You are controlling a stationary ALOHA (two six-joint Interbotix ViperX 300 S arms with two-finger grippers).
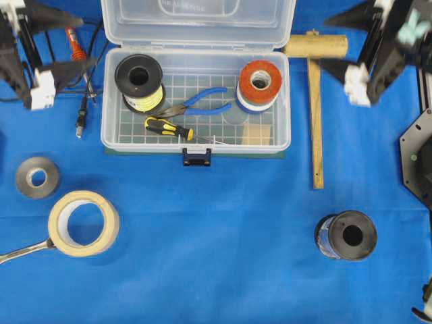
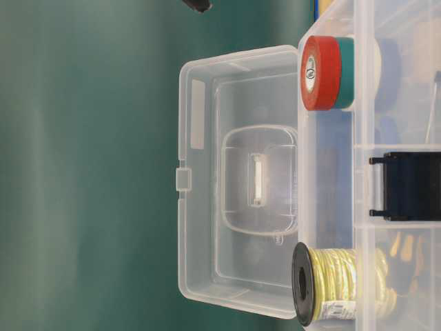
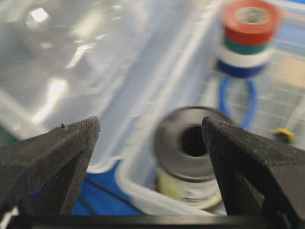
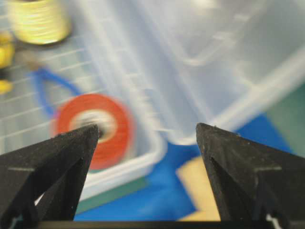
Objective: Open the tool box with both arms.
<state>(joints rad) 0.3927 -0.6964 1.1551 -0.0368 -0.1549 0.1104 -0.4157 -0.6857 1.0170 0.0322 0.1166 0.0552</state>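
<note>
The tool box (image 1: 108, 101) stands open at the back middle of the blue cloth, its clear lid (image 1: 196, 23) swung back and its dark blue latch (image 1: 196, 157) hanging at the front. The table-level view shows the lid (image 2: 234, 179) standing up behind the box wall (image 2: 331, 172). My left gripper (image 1: 86, 42) hovers open off the box's back left corner, with nothing between its fingers (image 3: 150, 121). Off the back right corner my right gripper (image 1: 326, 44) is open and empty too (image 4: 147, 126). Neither touches the box.
Inside the box lie a black spool of yellow wire (image 1: 140, 82), stacked tape rolls with red on top (image 1: 260, 84), blue-handled pliers (image 1: 199, 101) and a screwdriver (image 1: 167, 127). Outside are a wooden T-piece (image 1: 315, 101), masking tape (image 1: 84, 223), a grey roll (image 1: 37, 177) and a black spool (image 1: 346, 235).
</note>
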